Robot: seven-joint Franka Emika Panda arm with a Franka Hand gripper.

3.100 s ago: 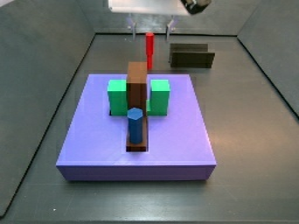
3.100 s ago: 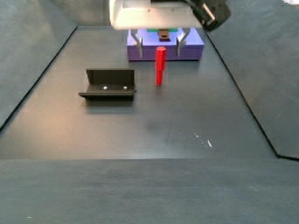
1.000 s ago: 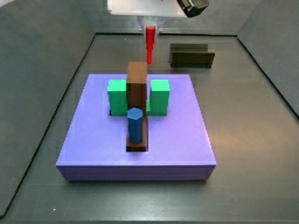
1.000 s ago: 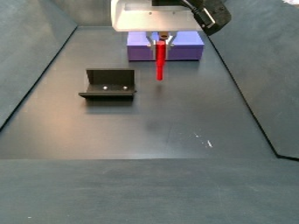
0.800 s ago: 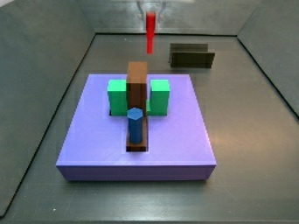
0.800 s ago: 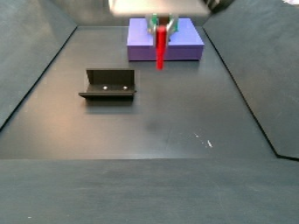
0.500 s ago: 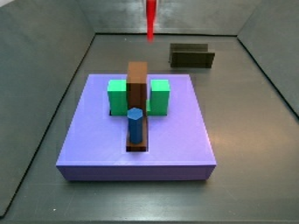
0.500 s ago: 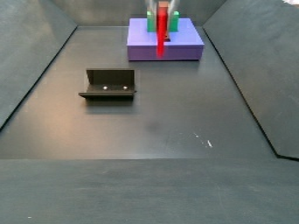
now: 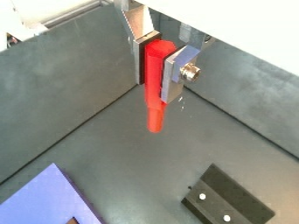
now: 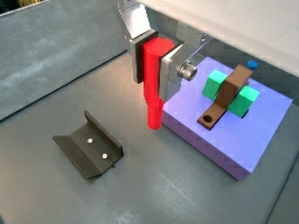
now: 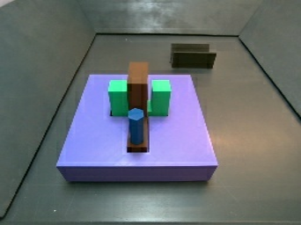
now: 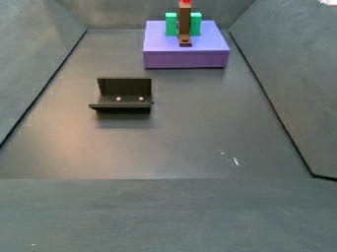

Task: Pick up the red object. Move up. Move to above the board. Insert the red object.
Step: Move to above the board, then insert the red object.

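In both wrist views my gripper point(image 9: 156, 77) point(image 10: 153, 70) is shut on the upper part of the red object point(image 9: 155, 96) point(image 10: 152, 87). It hangs upright below the fingers point(image 9: 176, 77), well above the floor. The purple board point(image 10: 251, 147) lies beside and below it, with two green blocks point(image 10: 218, 85) and a brown bar point(image 10: 236, 87). Its corner shows in a wrist view point(image 9: 45, 199). Both side views show the board point(image 11: 177, 141) point(image 12: 165, 55), one of them with a blue peg point(image 11: 136, 125). The gripper is out of view there. Only a red tip point(image 12: 187, 4) shows at the top edge.
The fixture point(image 12: 122, 94) point(image 11: 193, 57) stands on the dark floor away from the board; it also shows in both wrist views point(image 9: 233, 206) point(image 10: 91, 145). Grey walls enclose the floor on all sides.
The gripper has risen with the red object held in it, out through the top of both side views. The board and the fixture have not moved.
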